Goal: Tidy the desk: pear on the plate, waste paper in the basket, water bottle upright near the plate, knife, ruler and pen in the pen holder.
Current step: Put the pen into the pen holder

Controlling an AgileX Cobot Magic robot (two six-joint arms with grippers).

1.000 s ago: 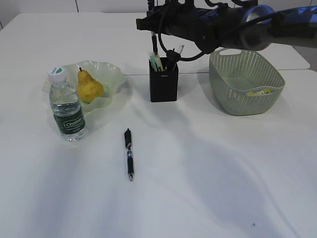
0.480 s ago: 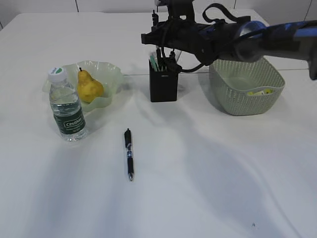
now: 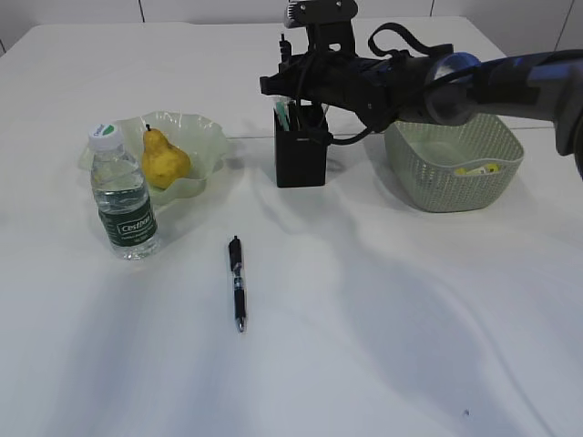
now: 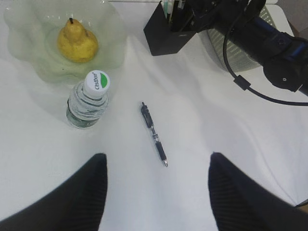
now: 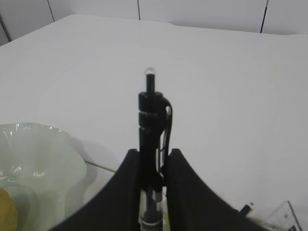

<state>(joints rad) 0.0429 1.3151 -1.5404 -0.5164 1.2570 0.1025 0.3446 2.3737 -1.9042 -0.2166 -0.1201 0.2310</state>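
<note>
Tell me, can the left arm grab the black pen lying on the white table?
Probably yes. The left end effector hangs open well above the table, with the black pen ahead of it, and nothing lies between them.

We see a bright, evenly lit scene with soft light from above. On the white table the shadows are faint and diffuse: a broad grey smear lies across the right of the exterior view under the right arm, and small soft shadows sit beside the water bottle and the pen holder. The plate shows mild glints on its rim. In the left wrist view the left gripper fingers are dark and blurred at the bottom edge. In the right wrist view the right gripper and its pen are slightly soft, and the plate edge is hazy.
</note>
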